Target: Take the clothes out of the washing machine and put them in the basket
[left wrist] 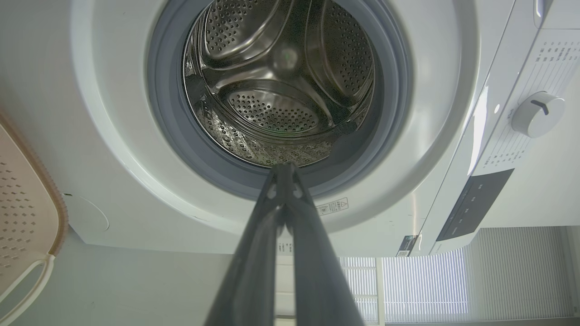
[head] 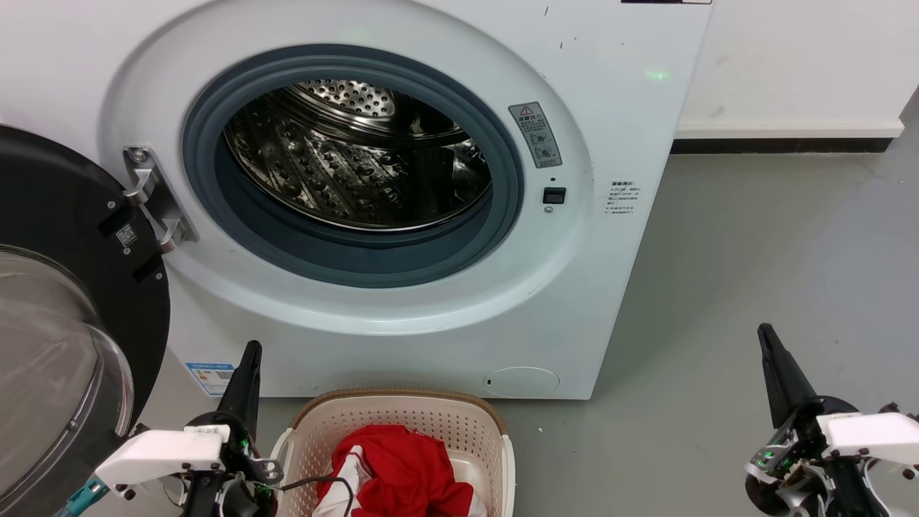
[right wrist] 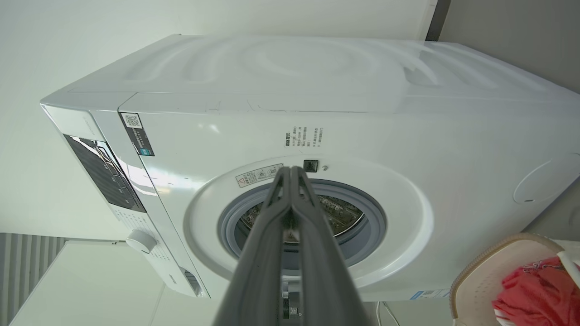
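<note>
One red garment (head: 409, 470) in one basket (head: 431, 420); left tool (head: 252, 349), right tool (head: 764, 331) both clenched.

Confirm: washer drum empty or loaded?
Empty, as far as visible: the drum is bare perforated steel in head and left wrist views, and the red clothes lie in the basket.

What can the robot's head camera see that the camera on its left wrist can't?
Head camera, but not left wrist camera: the red clothes lying in the basket, the open glass door and the right pincer. Left wrist camera, but not head camera: the white dial on the washing machine and the window blinds. Both: the steel drum with no clothes in sight, the basket, and the left pincer, shut.
</note>
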Controlling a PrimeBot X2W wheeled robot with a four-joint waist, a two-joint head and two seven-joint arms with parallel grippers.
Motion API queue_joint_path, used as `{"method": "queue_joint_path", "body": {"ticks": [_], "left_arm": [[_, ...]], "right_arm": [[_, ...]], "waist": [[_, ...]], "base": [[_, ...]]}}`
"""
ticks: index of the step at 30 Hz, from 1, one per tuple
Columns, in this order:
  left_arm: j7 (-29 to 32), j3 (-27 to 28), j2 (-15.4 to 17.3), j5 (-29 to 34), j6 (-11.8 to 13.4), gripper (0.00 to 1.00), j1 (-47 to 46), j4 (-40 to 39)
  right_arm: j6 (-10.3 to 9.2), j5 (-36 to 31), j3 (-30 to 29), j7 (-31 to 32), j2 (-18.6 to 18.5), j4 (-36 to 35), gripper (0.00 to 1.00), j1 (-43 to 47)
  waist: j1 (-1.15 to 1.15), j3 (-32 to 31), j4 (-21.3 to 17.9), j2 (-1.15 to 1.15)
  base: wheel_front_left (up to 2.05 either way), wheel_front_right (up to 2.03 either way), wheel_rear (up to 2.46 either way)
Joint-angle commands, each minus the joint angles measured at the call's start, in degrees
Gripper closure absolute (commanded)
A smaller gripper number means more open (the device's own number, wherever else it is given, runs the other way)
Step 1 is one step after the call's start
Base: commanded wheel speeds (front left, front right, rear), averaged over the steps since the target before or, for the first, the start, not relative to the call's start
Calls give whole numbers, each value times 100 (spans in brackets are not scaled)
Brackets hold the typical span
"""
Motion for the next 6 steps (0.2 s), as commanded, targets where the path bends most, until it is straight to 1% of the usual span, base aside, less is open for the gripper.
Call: {"method": "queue_joint_path", "body": {"ticks": [1, 6], "left_arm": [[36, 34, -16, -84, -25, 100, -44, 8], [63, 46, -20, -189, -32, 100, -48, 16]], "right_arm": [[-2, 98, -12, 11, 1, 26, 100, -111], [-2, 203, -28, 41, 8, 46, 100, -119]], "waist": [[0, 1, -1, 0], [0, 6, -6, 0]], "base": [[0, 0, 0], [0, 0, 0]]}}
